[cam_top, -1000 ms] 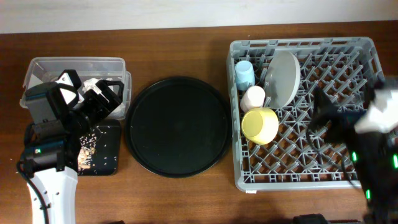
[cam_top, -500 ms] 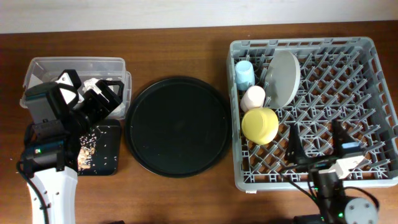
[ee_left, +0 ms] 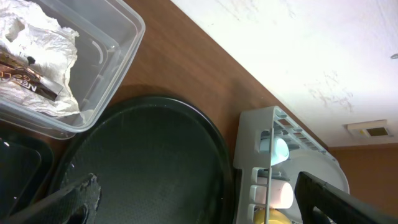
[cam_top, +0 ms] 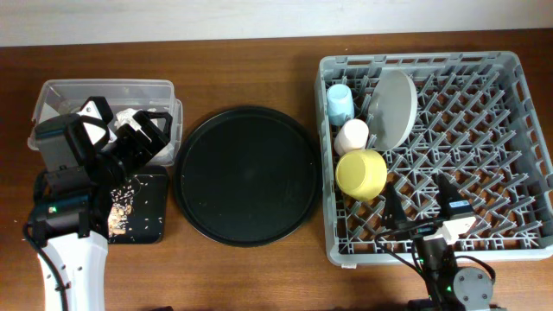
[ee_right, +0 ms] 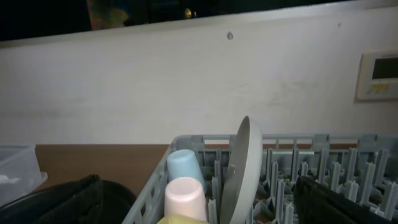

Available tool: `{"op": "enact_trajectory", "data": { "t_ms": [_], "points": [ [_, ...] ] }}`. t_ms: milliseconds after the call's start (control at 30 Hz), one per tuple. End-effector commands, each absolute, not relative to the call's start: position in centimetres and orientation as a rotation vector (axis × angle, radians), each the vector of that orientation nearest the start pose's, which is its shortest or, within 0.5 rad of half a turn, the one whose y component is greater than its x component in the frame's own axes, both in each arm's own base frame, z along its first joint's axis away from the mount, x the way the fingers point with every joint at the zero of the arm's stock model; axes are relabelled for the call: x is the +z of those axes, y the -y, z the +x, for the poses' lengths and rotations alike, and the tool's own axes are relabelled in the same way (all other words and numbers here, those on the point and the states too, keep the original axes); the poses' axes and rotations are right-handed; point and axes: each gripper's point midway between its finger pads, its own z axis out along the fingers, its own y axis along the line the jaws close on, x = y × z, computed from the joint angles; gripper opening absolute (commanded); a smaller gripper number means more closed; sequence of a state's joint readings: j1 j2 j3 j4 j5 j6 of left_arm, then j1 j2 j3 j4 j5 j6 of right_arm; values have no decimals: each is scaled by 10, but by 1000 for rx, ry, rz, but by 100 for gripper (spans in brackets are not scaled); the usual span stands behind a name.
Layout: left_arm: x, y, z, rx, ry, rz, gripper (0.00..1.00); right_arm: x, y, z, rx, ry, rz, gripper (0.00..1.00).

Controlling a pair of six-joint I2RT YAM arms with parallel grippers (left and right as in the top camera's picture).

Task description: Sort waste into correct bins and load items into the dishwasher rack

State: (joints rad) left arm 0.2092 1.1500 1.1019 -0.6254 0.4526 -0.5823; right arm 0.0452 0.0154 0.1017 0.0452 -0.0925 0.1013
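The grey dishwasher rack [cam_top: 415, 60] holds the light-blue cup [cam_top: 340, 104], pink cup [cam_top: 352, 136], yellow bowl [cam_top: 361, 174] and the plate [cam_top: 393, 108] standing on edge. The clear box [cam_top: 104, 84] holds the white napkin [ee_left: 37, 43] and a foil wrapper [ee_left: 31, 78]. Food scraps [cam_top: 121, 207] lie in the flat black tray [cam_top: 151, 216]. My left gripper [cam_top: 143, 138] is open and empty over the boxes' right edge. My right gripper [cam_top: 423, 207] is open and empty over the rack's front part, facing the cups [ee_right: 186, 193]. The chopsticks are not in view.
The big round black tray [cam_top: 246, 175] lies bare between the bins and the rack; it also shows in the left wrist view [ee_left: 149, 162]. A white wall runs along the table's far edge. Brown tabletop shows behind the round tray.
My right arm has swung from the rack's right side to its front edge, then a little further left. The left arm and all objects have not moved.
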Motion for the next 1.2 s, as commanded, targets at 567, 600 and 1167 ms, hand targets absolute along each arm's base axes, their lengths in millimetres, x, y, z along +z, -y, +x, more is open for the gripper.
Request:
{"op": "enact_trajectory", "data": {
  "t_ms": [567,600,1167],
  "points": [
    [267,1,347,-688,-2152,-603,99,158,-25,245,150,-1641,-55,98],
    [267,1,347,-688,-2152,-603,99,158,-25,245,150,-1641,-55,98],
    [267,1,347,-687,-2152,-604,99,158,-25,245,150,-1641,-55,99]
  ]
}}
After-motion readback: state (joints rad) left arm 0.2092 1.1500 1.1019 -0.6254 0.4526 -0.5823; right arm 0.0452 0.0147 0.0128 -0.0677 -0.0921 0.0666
